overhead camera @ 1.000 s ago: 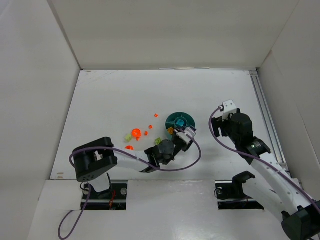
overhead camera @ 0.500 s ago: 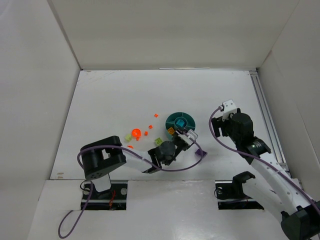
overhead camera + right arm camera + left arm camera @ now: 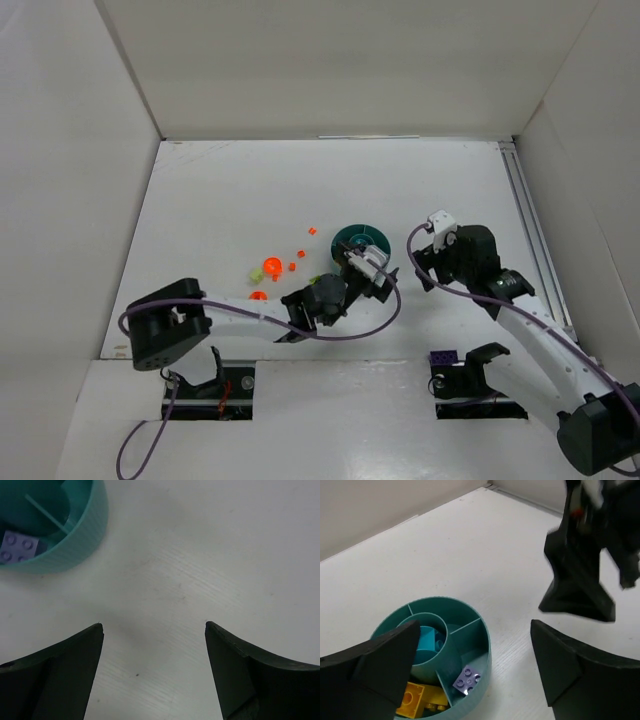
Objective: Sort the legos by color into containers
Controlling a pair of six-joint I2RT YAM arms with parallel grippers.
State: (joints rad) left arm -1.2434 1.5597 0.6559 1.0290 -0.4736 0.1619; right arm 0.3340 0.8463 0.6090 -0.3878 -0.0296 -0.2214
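The round teal dish [image 3: 358, 240] sits mid-table. In the left wrist view its rim [image 3: 485, 645] is below me, with a purple brick [image 3: 467, 679] lying in one wedge, yellow bricks [image 3: 417, 699] in the wedge beside it and a teal piece [image 3: 427, 640] in the centre cup. My left gripper [image 3: 475, 625] hangs open over the dish's near-right side [image 3: 375, 270], holding nothing. My right gripper [image 3: 154, 626] is open over bare table just right of the dish [image 3: 75, 540], also seen as [image 3: 418, 268]. Loose orange legos [image 3: 272, 267] and lime ones [image 3: 254, 272] lie left of the dish.
White walls box in the table on three sides. A metal rail [image 3: 530, 230] runs along the right edge. The two grippers are close together at the dish's right side. A small purple piece [image 3: 445, 357] shows by the right arm's base.
My left gripper has opened above the dish, and the purple brick now lies in a wedge. The right arm has swung left toward the dish. The purple piece by the right base is new.
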